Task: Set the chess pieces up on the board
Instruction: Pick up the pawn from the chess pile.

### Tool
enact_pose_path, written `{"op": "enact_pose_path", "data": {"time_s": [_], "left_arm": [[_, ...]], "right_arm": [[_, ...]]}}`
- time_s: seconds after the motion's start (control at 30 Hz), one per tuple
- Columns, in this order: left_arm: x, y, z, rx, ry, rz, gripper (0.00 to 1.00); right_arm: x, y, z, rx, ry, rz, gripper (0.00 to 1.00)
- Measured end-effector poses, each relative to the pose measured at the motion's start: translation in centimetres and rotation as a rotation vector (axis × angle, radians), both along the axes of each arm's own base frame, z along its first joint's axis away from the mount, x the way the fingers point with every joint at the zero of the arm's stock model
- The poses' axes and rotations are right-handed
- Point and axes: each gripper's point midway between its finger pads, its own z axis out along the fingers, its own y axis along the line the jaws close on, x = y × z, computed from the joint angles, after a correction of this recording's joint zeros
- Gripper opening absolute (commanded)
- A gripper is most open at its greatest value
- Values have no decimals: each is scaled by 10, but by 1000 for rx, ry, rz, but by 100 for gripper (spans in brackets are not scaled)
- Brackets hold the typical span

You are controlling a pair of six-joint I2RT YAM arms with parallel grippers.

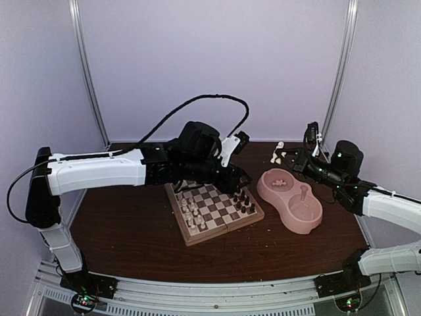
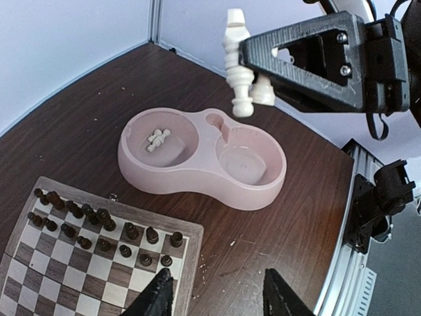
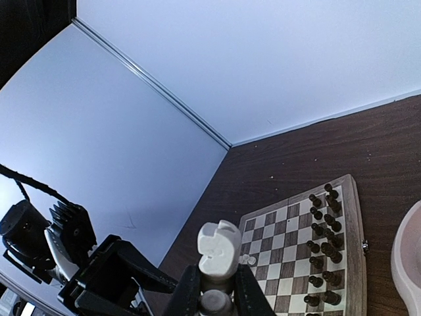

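Right hand has two white pieces!
They're pinched upright in the fingers, with the board ahead and below. Left hand hovers half-open and empty over the board's corner.

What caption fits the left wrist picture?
Two white pieces in the right gripper beyond the pink bowl; dark pieces on the board.

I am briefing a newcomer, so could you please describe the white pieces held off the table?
Find the pink double bowl right of the board. Raised near its far end is the right gripper, shut on two cream pieces. They alone are airborne; the rest lie in the bowl or stand on the board.
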Motion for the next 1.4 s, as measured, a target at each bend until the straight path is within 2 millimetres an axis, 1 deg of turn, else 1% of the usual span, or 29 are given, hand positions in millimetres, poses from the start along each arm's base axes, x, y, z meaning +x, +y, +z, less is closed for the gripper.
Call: {"op": "enact_pose_path", "data": {"time_s": [0.2, 0.3, 0.4, 0.57, 0.7, 0.8, 0.9, 0.97, 1.03, 1.17, 1.27, 1.4], "left_arm": [[-1, -11, 15, -73, -3, -23, 47], [0, -13, 18, -85, -11, -22, 47], [2, -13, 20, -88, -28, -18, 47], [10, -14, 28, -103, -115, -10, 46], [15, -12, 27, -91, -234, -1, 45], [9, -12, 19, -66, -368, -39, 45], [-7, -18, 11, -47, -506, -101, 45], [-16, -22, 11, -45, -571, -131, 44], [-22, -27, 18, -62, -623, -149, 43], [-20, -29, 38, -111, -703, -138, 40], [-18, -29, 45, -124, -729, -132, 39], [-18, -29, 48, -127, -745, -130, 38]], "right_arm": [[-7, 3, 4, 86, 39, 22, 4], [-12, 4, 7, 124, 66, 28, 4], [-18, 7, 14, 155, 74, 40, 4], [-26, 7, 23, 198, 91, 38, 4], [-27, 6, 27, 224, 111, 24, 3], [-26, 5, 27, 248, 139, 10, 3], [-27, 7, 27, 271, 162, 9, 3], [-29, 10, 29, 281, 169, 15, 3], [-31, 13, 31, 293, 175, 22, 3], [-33, 18, 33, 304, 177, 30, 3], [-34, 22, 32, 308, 186, 35, 3], [-35, 28, 29, 313, 198, 48, 3]]}}
